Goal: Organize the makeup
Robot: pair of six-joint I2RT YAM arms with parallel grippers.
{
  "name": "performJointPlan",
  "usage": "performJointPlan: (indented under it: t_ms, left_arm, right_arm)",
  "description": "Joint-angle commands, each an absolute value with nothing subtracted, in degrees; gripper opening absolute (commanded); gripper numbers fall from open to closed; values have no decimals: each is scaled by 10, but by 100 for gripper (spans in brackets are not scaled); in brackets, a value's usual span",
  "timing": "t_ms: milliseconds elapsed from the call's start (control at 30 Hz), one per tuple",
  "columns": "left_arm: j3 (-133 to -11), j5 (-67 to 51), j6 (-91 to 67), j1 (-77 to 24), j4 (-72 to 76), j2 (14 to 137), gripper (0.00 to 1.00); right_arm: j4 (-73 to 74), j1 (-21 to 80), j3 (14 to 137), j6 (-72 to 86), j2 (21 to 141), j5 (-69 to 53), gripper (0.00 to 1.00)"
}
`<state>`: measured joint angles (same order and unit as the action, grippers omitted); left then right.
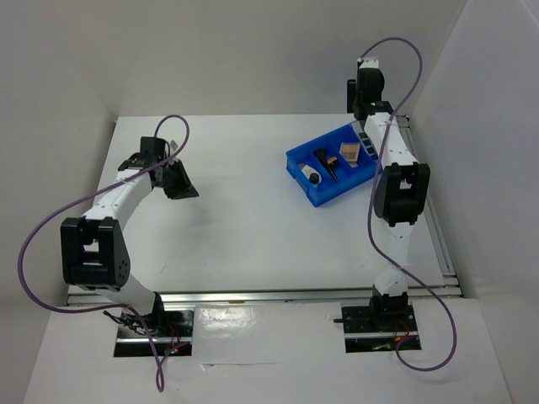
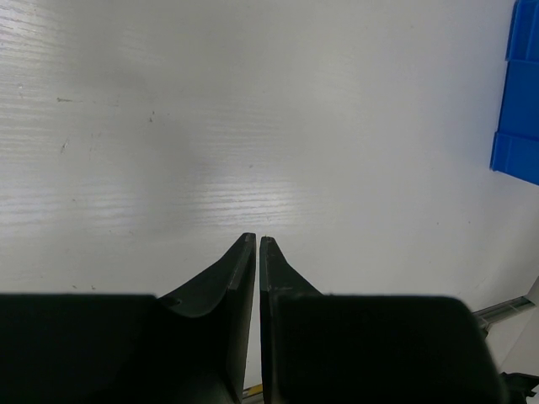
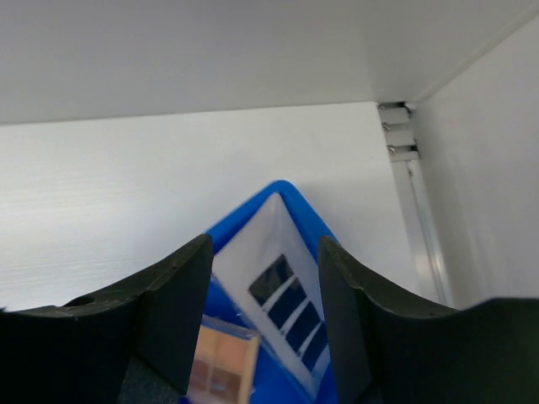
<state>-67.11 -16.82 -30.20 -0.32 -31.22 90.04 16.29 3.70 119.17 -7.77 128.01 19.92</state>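
The makeup lies in the blue divided bin (image 1: 301, 156) at the back right. In it are a grey strip palette (image 1: 364, 140) with dark pans, a tan compact (image 1: 348, 151), a black brush (image 1: 330, 165) and a white tube (image 1: 310, 173). My right gripper (image 1: 363, 118) hovers over the bin's far corner, open and empty. In the right wrist view the right gripper (image 3: 264, 252) frames the strip palette (image 3: 290, 299), with the tan compact (image 3: 223, 362) beside it. My left gripper (image 1: 180, 185) is shut and empty over the bare table, and it also shows in the left wrist view (image 2: 257, 241).
The bin's blue rim (image 3: 278, 188) points toward the back wall. White walls close in the table at the back and right. A metal rail (image 3: 402, 143) runs along the right edge. The bin's edge (image 2: 518, 109) shows at the far right of the left wrist view.
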Motion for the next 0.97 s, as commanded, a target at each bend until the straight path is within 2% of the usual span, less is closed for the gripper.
performJointPlan:
  t_ms: [0,67,133,233,300,367,433,467,500,633,733,933]
  left_arm:
    - [-666,-175,-298,-10,-300,898,21]
    - [-666,-180,-298,-10,-300,898,21]
    - [-666,-180,-298,-10,-300,898,21]
    - [-671,-180,-298,-10,-300,884,21]
    - [-671,-185,-298,-15,-300,879,21]
    - [-671,-185,-298,-15,-300,873,21]
    - [-671,-192,-293,-21,-300,867,21]
    - [-678,-192,-287,-21,-306,860,22]
    - [-686,-192,-287,-21,-306,851,22]
    - [-707,-197,-272,-38,-318,825,28]
    - [-722,-197,-266,-46,-324,798,30]
    - [-722,-186,-261,-57,-324,762,33]
  right_arm:
    - [265,31,1307,-12,1266,120,61]
    - [339,31,1384,31,1294,87,61]
    - [351,31,1391,64,1288,62,64]
    - [345,31,1309,91,1235,13,75]
    - [345,31,1239,106,1187,-30,86]
    - [345,31,1187,122,1152,-48,92]
    - [345,39,1093,136,1087,-66,100]
    - [334,47,1019,151,1062,-66,100]
    - [334,55,1019,161,1036,-66,100]
    - [287,66,798,221,852,-36,100]
    - [289,66,704,237,759,-17,100]
    - [332,66,627,243,654,32,100]
